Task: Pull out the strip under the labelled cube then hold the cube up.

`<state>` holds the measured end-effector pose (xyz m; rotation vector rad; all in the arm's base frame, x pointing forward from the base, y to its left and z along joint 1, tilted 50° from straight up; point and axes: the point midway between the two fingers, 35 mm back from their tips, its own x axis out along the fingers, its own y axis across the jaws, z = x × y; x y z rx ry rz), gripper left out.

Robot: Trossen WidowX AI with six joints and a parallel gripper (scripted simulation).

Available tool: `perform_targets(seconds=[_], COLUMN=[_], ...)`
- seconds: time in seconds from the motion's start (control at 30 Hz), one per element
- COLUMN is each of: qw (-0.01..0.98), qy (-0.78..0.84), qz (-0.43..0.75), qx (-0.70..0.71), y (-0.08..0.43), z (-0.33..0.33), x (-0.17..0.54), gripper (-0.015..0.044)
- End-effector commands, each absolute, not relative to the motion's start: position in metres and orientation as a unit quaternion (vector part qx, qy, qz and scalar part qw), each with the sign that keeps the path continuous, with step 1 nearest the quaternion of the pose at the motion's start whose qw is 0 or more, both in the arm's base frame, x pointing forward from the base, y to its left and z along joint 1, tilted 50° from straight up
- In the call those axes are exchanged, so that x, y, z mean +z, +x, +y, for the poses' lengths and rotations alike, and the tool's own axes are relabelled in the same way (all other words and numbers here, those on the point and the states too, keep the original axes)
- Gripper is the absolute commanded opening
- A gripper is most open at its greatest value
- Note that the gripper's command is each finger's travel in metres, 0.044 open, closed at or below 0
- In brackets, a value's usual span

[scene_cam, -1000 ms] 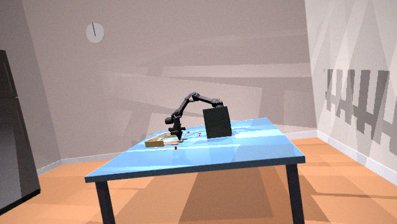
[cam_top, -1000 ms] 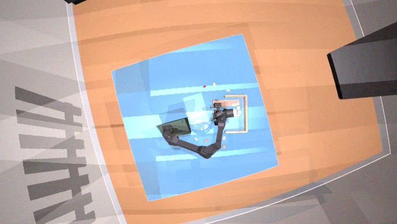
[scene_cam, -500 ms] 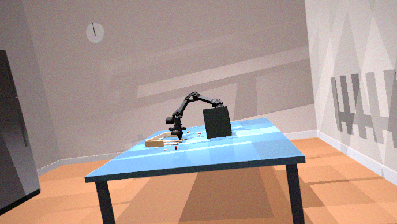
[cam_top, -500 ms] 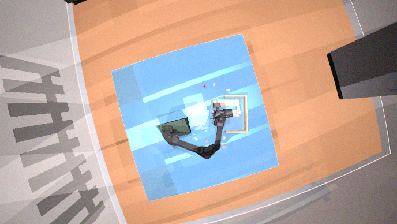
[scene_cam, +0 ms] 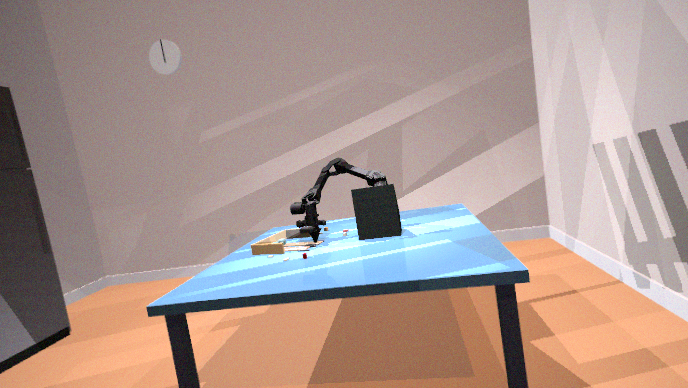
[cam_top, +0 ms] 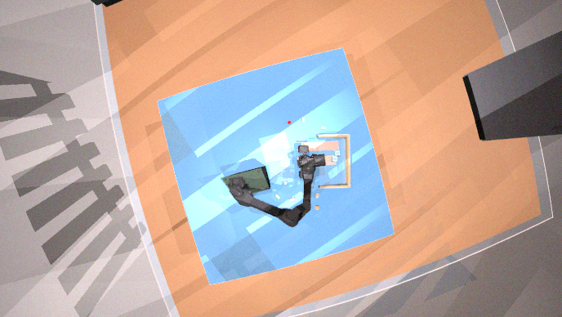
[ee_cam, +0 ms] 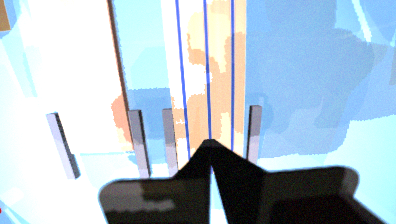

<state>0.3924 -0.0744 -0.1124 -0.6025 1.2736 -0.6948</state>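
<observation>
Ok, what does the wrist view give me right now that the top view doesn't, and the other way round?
Only the wrist view shows the jaws shut with nothing between them, the gripper tip sitting on a pale strip with blue lines, and upright grey tabs across the strip ends. Only the top view shows the whole arm, the dark box and the wooden three-sided frame. Both show the blue table top.

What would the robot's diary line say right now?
black fingers: shut, empty | over: tan strip with blue lines | labelled cube: not visible

Grey walls (scene_cam: 310, 100), round clock (scene_cam: 164, 56) upper left, orange wood floor (scene_cam: 590, 340), dark cabinet (scene_cam: 25, 225) far left, striped light patches on right wall.
</observation>
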Motion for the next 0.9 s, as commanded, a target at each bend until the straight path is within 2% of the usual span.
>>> perform_targets(seconds=[0.0, 0.87], qw=[0.698, 0.698], qy=[-0.271, -0.271], qz=[0.583, 0.584], qx=[-0.314, -0.314], y=[0.377, 0.346], z=[-0.079, -0.079], x=[-0.119, -0.125], gripper=[0.0, 0.0])
